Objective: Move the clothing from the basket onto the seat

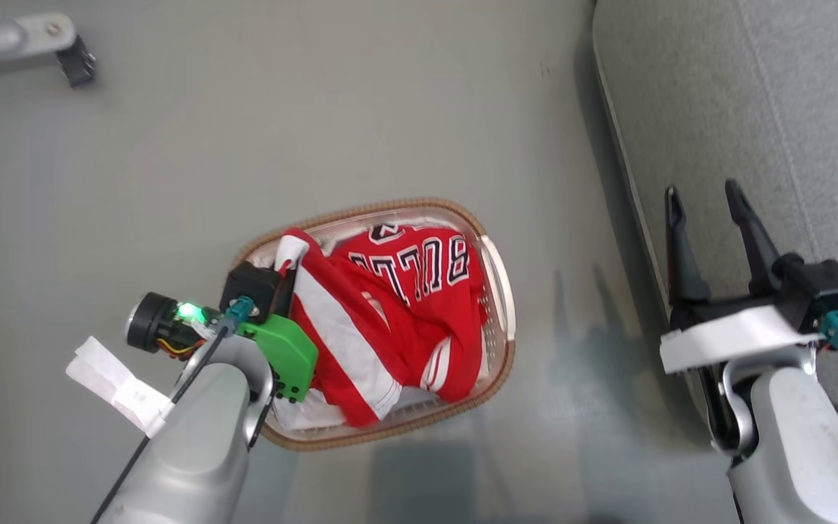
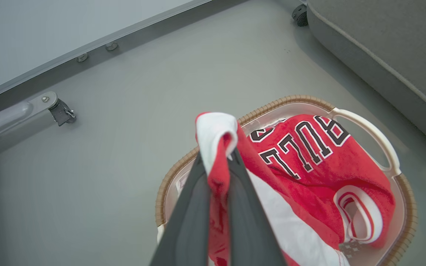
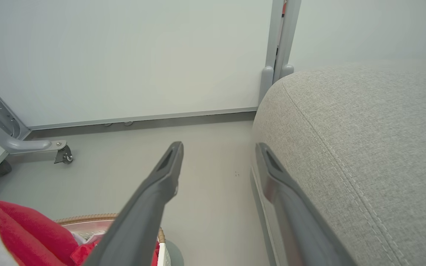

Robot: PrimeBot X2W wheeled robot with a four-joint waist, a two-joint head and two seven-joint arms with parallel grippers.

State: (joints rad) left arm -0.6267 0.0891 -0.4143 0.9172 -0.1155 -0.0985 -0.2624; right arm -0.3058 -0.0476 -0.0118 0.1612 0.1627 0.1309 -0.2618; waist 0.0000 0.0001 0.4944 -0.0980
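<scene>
Red clothing (image 1: 397,306) with white stripes and black-and-white letters fills the oval white basket (image 1: 499,291) with a brown woven rim on the floor. My left gripper (image 1: 289,263) is shut on a fold of the red-and-white clothing (image 2: 216,147) at the basket's left end, lifting it above the rim; the fabric shows pinched between the dark fingers (image 2: 194,207). The grey seat (image 1: 753,94) rises at the right. My right gripper (image 1: 704,195) hangs open over the seat's edge (image 3: 346,147), nothing between its fingers (image 3: 168,166).
A grey metal leg with a caster (image 1: 73,62) stands at the far left of the floor. A wall rail (image 2: 98,44) runs behind the basket. A seat caster (image 2: 300,14) shows at the seat's far corner. Open grey floor (image 1: 317,131) lies around the basket.
</scene>
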